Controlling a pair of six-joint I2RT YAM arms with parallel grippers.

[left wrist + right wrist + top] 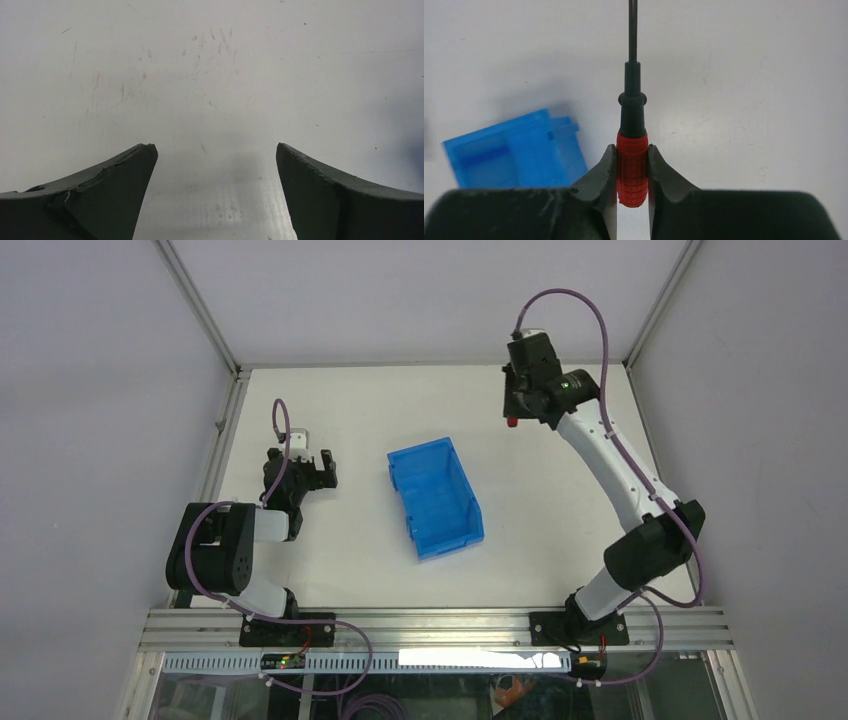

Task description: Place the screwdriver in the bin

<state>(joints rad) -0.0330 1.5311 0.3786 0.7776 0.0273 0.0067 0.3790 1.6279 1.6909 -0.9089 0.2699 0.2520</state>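
The blue bin (435, 497) stands open-topped in the middle of the table; it also shows at the left of the right wrist view (514, 150). My right gripper (513, 412) is at the far right of the table, raised above it, shut on the screwdriver's red handle (632, 167). The black shaft points away from the fingers. In the top view only the red end of the screwdriver (512, 423) shows below the gripper. My left gripper (318, 468) is open and empty over bare table, left of the bin; it also shows in the left wrist view (216, 150).
White walls and metal frame rails (215, 420) close in the table on the left, back and right. An aluminium rail (430, 625) runs along the near edge by the arm bases.
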